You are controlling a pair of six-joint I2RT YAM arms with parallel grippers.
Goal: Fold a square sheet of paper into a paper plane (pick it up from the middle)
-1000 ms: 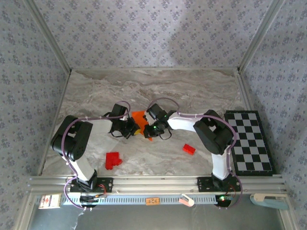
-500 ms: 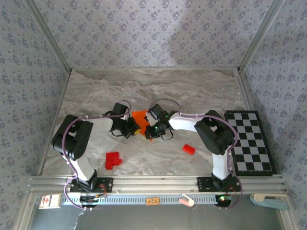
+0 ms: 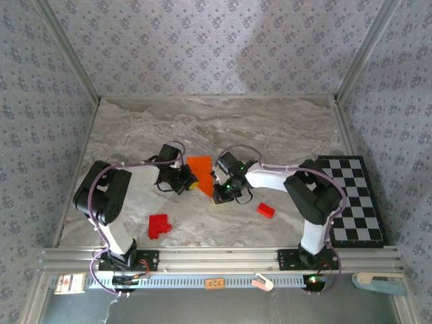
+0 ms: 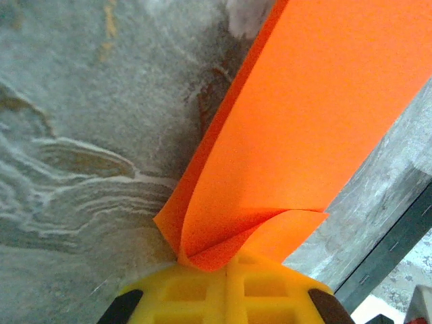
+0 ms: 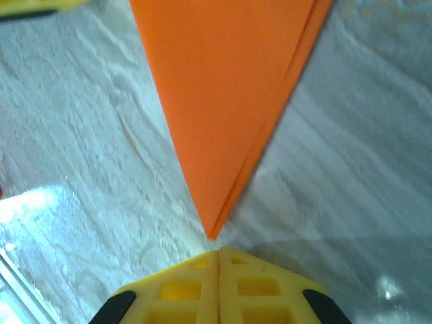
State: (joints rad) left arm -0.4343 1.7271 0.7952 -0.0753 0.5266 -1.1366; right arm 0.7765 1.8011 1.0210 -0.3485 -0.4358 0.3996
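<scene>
Grey marbled table (image 3: 283,135) first: the orange sheet of paper (image 3: 200,169) lies mid-table between the arms, creased to a point. Its curled corner looks pinched in the closed left gripper (image 4: 226,280), though that view is too tight to be sure. Jaws of the right gripper (image 5: 218,260) are closed on nothing, with the paper tip just short of them. Paper is light, floppy, slides on the smooth top and dents easily: take it at the middle crease, not the point.
</scene>
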